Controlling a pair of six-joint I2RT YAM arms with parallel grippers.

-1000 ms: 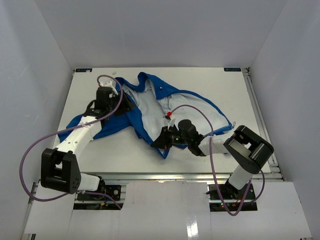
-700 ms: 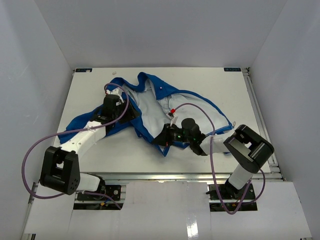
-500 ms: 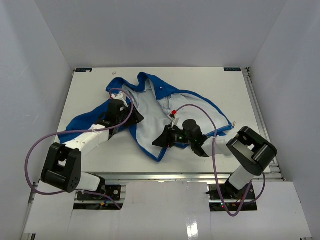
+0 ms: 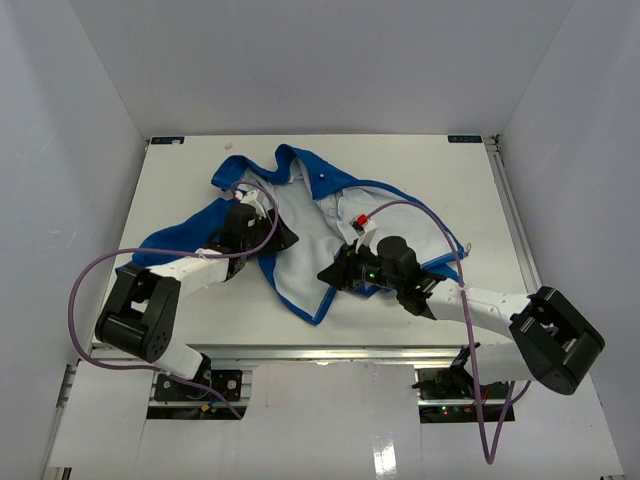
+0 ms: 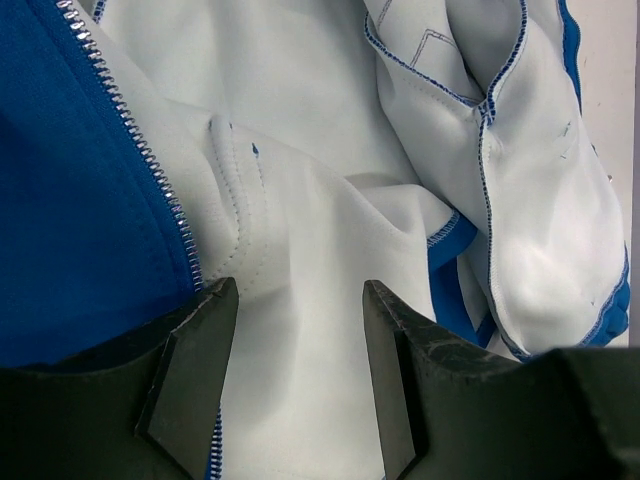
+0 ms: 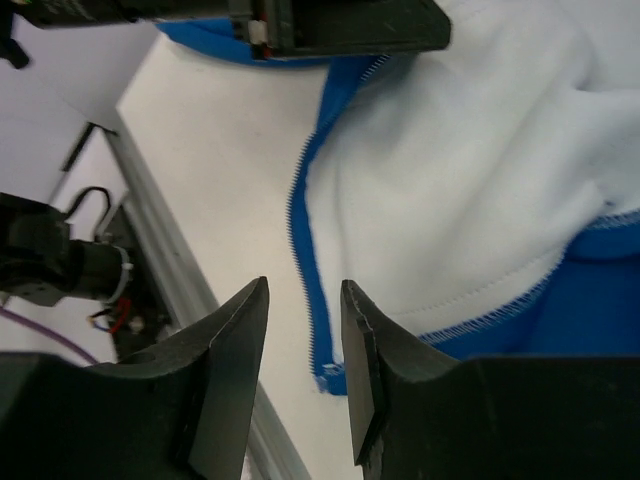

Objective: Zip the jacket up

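Jacket: you have the jacket [image 4: 305,240] lying open across the middle of the surface [image 4: 450,170]. Its pale lining faces up, and blue cloth shows along the edges and in the sleeve trailing off to the left.
Zipper, left wrist view: a row of metal teeth [image 5: 140,150] runs down the seam between the blue cloth and the white lining. It passes just beside one finger [image 5: 190,370].
Zipper, right wrist view: the blue front edge with its teeth [image 6: 297,215] curves down to the hem corner [image 6: 328,378], which lies flat near the front edge of the surface.
Left hand: your left hand [image 5: 297,300] has its fingers well apart with nothing between them. It is low over the white lining, just right of the teeth.
Right hand: your right hand [image 6: 303,300] has its fingers a little apart and grips nothing. It sits over the blue front edge, close to the hem corner.
Arms: in the top view both reach in toward the middle, and the front flap lies between the two hands.
Cables: a purple cable [image 4: 95,275] loops off each arm.
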